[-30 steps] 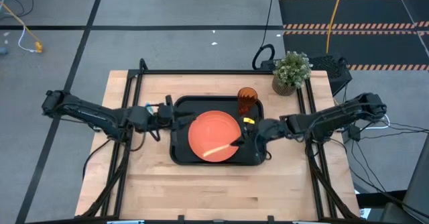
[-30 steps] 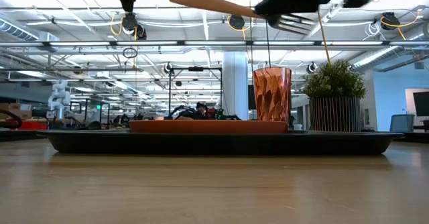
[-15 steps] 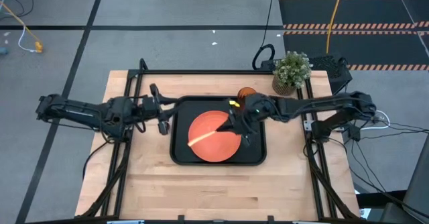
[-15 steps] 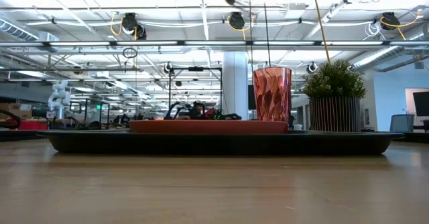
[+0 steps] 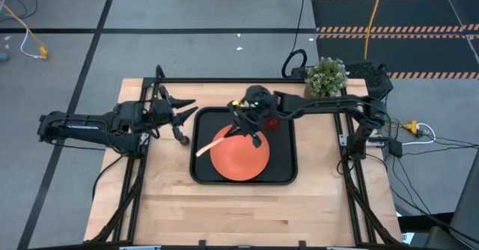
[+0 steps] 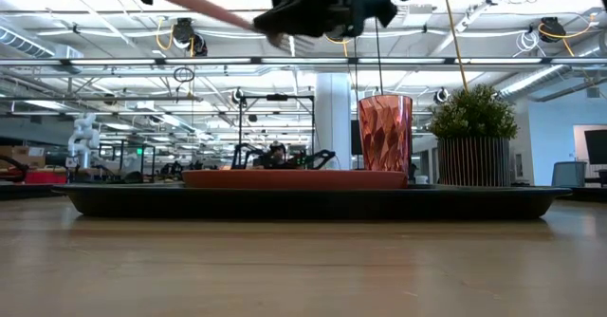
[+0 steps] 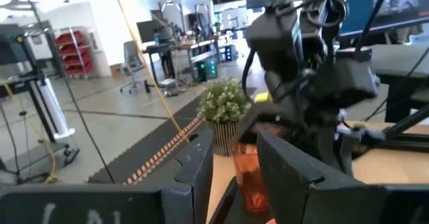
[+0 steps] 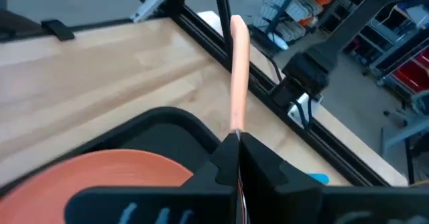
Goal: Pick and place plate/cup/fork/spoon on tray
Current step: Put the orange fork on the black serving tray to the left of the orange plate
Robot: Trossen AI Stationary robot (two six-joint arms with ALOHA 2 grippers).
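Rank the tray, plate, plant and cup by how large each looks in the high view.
1. tray
2. plate
3. plant
4. cup, mostly hidden under the right arm, so its place is unsure.

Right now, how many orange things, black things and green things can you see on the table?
Orange: 2, the plate and the cup
Black: 1, the tray
Green: 1, the potted plant
Total: 4

We find an industrial lab hall: exposed ceiling trusses (image 6: pixel 303 61), equipment racks, a red shelving unit (image 7: pixel 70 49).
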